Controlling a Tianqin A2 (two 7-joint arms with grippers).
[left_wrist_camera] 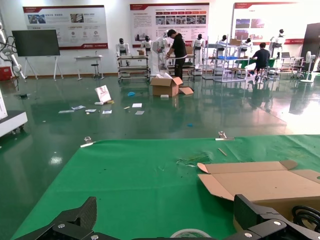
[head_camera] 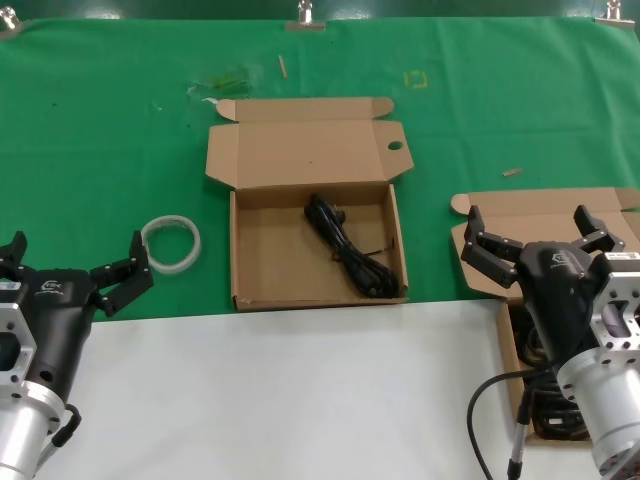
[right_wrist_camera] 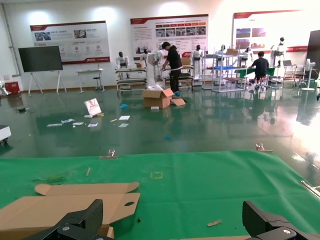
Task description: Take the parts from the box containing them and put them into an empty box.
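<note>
At the near left edge of the head view, the black left gripper (head_camera: 75, 262) hangs over the border between the green cloth (head_camera: 100, 150) and the white table surface (head_camera: 300, 400), its arm cut off by the frame. Its jaws stand wide apart and hold nothing; in the left wrist view only the two black fingertips (left_wrist_camera: 75, 217) show at the bottom edge. Just right of that gripper lies a white translucent ring (head_camera: 171, 243), flat on the cloth and touching nothing.

Farther right, at the middle, sits a shallow brown cardboard box with a round hole in its raised lid (head_camera: 260, 255). One black folded cable bundle (head_camera: 349, 251) lies inside it, running from the far middle toward the near right corner; its plugs are hard to make out.

At the right edge, a second shallow brown cardboard box (head_camera: 500, 232) is cut off by the frame and largely hidden behind the right arm. Dark cable loops (head_camera: 535, 350) show inside it below the gripper, but how many cannot be told. The black right gripper (head_camera: 540, 240) hovers above this box with jaws spread wide, gripping nothing; whether its fingers touch the cardboard cannot be told. The right wrist view shows only its fingertips (right_wrist_camera: 85, 220).
</note>
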